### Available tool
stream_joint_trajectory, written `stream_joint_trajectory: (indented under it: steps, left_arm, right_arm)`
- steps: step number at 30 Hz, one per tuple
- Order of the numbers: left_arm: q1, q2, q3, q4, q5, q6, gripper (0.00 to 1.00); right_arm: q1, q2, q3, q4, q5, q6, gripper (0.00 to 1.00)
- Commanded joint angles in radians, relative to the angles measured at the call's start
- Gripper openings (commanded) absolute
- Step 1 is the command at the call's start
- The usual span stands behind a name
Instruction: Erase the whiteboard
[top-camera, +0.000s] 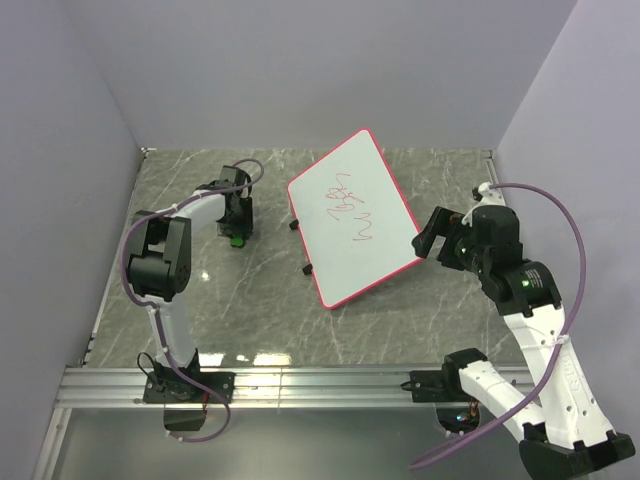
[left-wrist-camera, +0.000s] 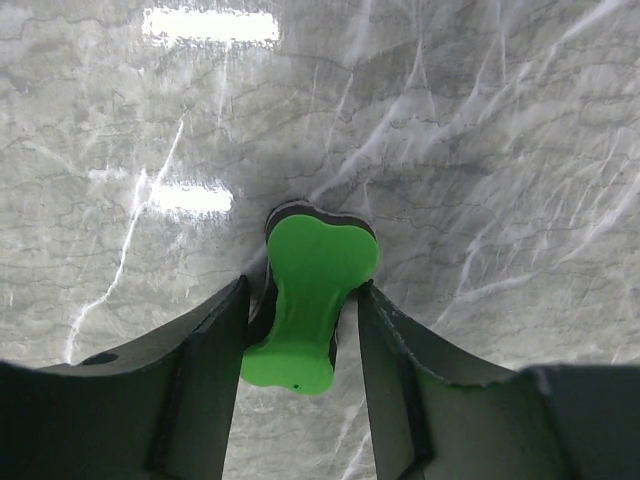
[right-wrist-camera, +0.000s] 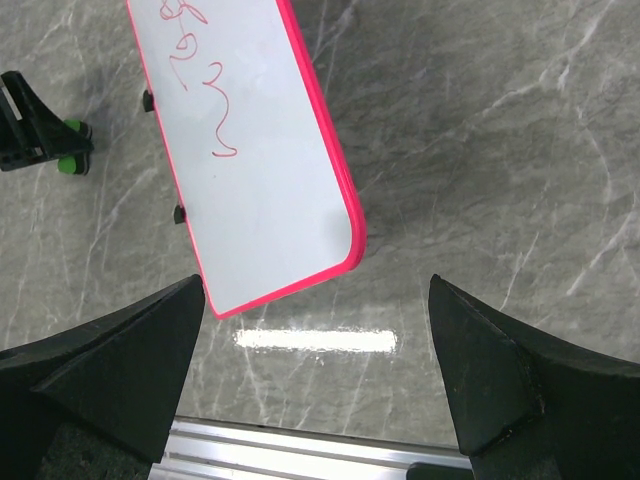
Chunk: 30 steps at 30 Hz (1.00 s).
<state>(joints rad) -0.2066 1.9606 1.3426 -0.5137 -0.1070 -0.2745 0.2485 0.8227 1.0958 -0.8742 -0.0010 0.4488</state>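
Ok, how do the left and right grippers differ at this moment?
The left gripper is closing on the green eraser; the right gripper holds nothing. The left gripper's jaws are narrow, the right gripper's spread wide. The left gripper sits away from the whiteboard, the right gripper by its right corner. The left points down at the table, the right is tilted well sideways.

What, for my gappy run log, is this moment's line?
left gripper: straddles eraser, grip unclear | right gripper: open | whiteboard: scribbles unerased
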Motion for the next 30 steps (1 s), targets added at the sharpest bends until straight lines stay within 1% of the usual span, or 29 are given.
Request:
stream_joint_trajectory:
  steps: [1, 4, 7, 8, 10, 11, 12, 14, 15, 18, 19, 20, 22, 23, 27, 29, 30]
  left_arm:
    - [0.004, -0.043, 0.02, -0.002, 0.021, 0.012, 0.52]
    - [0.01, -0.043, 0.026, -0.005, 0.024, 0.017, 0.46]
    - [0.019, -0.046, 0.023, 0.001, 0.032, 0.014, 0.38]
    - [0.021, -0.048, 0.021, 0.001, 0.035, 0.014, 0.34]
    - [0.026, -0.048, 0.017, 0.004, 0.039, 0.011, 0.28]
    - [0.029, -0.045, 0.015, 0.006, 0.044, 0.012, 0.21]
    - [0.03, -0.043, 0.013, 0.007, 0.047, 0.011, 0.17]
    - [0.032, -0.037, 0.013, 0.007, 0.056, 0.008, 0.04]
    - [0.032, -0.034, 0.016, 0.004, 0.061, 0.001, 0.0]
    - [0.026, -0.025, 0.055, -0.015, 0.098, -0.023, 0.0]
    - [0.019, -0.028, 0.085, -0.02, 0.118, -0.028, 0.0]
    - [0.009, -0.035, 0.104, -0.025, 0.127, -0.032, 0.0]
    - [-0.026, -0.035, 0.174, -0.048, 0.135, -0.043, 0.0]
    - [-0.04, -0.026, 0.203, -0.06, 0.136, -0.046, 0.0]
    - [-0.115, -0.011, 0.335, -0.108, 0.164, -0.078, 0.0]
    - [-0.132, -0.019, 0.355, -0.105, 0.182, -0.095, 0.0]
    - [-0.148, -0.025, 0.359, -0.098, 0.222, -0.12, 0.0]
  right_arm:
    - [0.006, -0.004, 0.027, 0.046, 0.006, 0.004, 1.0]
    - [0.008, -0.008, 0.013, 0.047, 0.004, 0.01, 1.0]
    - [0.008, -0.01, 0.001, 0.053, 0.006, 0.014, 1.0]
    - [0.008, -0.01, -0.001, 0.055, 0.007, 0.016, 1.0]
    - [0.008, -0.007, -0.005, 0.064, 0.01, 0.016, 1.0]
    - [0.006, 0.0, -0.007, 0.069, 0.012, 0.018, 1.0]
    - [0.006, 0.006, -0.004, 0.081, 0.012, 0.016, 1.0]
    - [0.008, 0.033, 0.004, 0.104, 0.006, 0.002, 1.0]
    - [0.006, 0.048, 0.021, 0.125, 0.004, -0.008, 1.0]
    - [0.003, 0.154, 0.091, 0.152, 0.006, -0.042, 1.0]
    - [-0.009, 0.189, 0.116, 0.155, -0.017, -0.047, 1.0]
    - [-0.015, 0.263, 0.14, 0.159, -0.049, -0.053, 1.0]
    - [-0.025, 0.338, 0.206, 0.181, -0.076, -0.061, 1.0]
    - [-0.043, 0.404, 0.228, 0.187, -0.086, -0.064, 1.0]
    - [-0.09, 0.541, 0.323, 0.228, -0.178, -0.073, 1.0]
    - [-0.104, 0.613, 0.349, 0.236, -0.195, -0.085, 1.0]
    - [-0.106, 0.636, 0.381, 0.238, -0.201, -0.088, 0.99]
